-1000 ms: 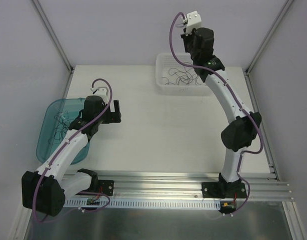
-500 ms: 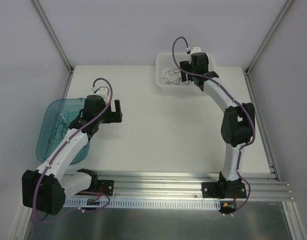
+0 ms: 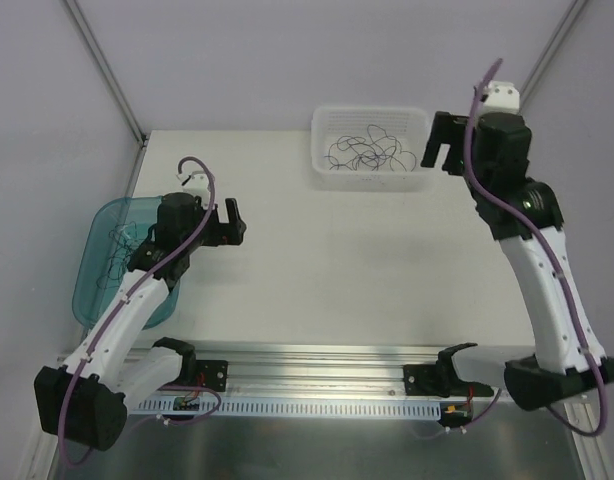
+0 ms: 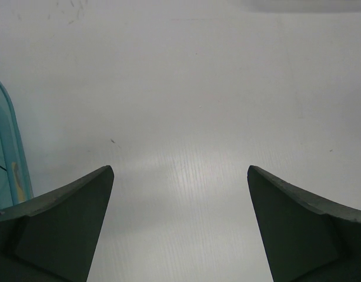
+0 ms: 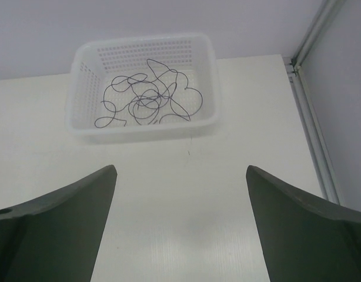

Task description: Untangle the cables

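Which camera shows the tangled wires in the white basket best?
The right wrist view: the cables in the basket lie centred and large, each loop distinct. The top view shows them small; the left wrist view misses them.

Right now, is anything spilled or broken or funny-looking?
Nothing stands out. The cables are loopy, but they all lie inside the white basket and the blue tray, none spilled out. The left pincer and the right pincer are open and empty.

A robot lab test cell: a white bench [image 3: 317, 270] boxed in by plain grey panels [image 3: 287, 60] on metal posts [image 3: 102, 65], with a left arm [image 3: 127, 310] and a right arm [image 3: 544, 290] bolted to an aluminium rail [image 3: 327, 375] along the near edge.
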{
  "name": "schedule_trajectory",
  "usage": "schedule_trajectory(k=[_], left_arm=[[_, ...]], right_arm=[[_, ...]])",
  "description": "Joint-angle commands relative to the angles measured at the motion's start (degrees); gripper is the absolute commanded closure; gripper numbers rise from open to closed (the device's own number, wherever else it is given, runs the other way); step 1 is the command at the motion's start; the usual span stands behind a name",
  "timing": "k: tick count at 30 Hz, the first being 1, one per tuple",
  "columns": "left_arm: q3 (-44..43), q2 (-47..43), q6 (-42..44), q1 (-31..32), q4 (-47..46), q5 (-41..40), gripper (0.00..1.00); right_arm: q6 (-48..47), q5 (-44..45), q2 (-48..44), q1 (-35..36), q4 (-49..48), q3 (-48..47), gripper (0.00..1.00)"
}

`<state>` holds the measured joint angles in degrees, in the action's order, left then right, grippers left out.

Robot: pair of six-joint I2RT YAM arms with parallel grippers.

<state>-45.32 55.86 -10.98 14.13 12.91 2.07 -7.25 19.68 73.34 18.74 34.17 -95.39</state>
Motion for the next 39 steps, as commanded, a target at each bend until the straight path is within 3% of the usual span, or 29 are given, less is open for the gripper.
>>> schedule_trajectory(k=[1, 9, 19, 28, 39], left_arm=[[-1.35, -4.78, -1.49, -0.68, 1.05, 2.50, 0.01], [-4.86, -23.03, -4.13, -0.68, 13.80, 1.98, 0.01], [-10.57, -46.70, -6.15, -0.68, 32.34, -6.89, 0.01], [-19.10, -58.92, -7.03, -0.60, 44.91, -7.95, 0.01], [-26.30, -64.91, -7.39, -0.60, 55.64, -11.11, 0.01]], right_arm=[[3.90, 3.08, -10.74, 0.07, 12.91, 4.50, 0.03], [2.15, 1.86, -38.23, -0.02, 18.29, 14.44, 0.03], [2.06, -2.89, -58.46, -0.02, 23.57, 24.46, 0.03], [4.08, -4.74, -71.49, -0.02, 24.89, 26.66, 0.03], [3.73, -5.36, -79.13, -0.02, 32.18, 24.55, 0.03]])
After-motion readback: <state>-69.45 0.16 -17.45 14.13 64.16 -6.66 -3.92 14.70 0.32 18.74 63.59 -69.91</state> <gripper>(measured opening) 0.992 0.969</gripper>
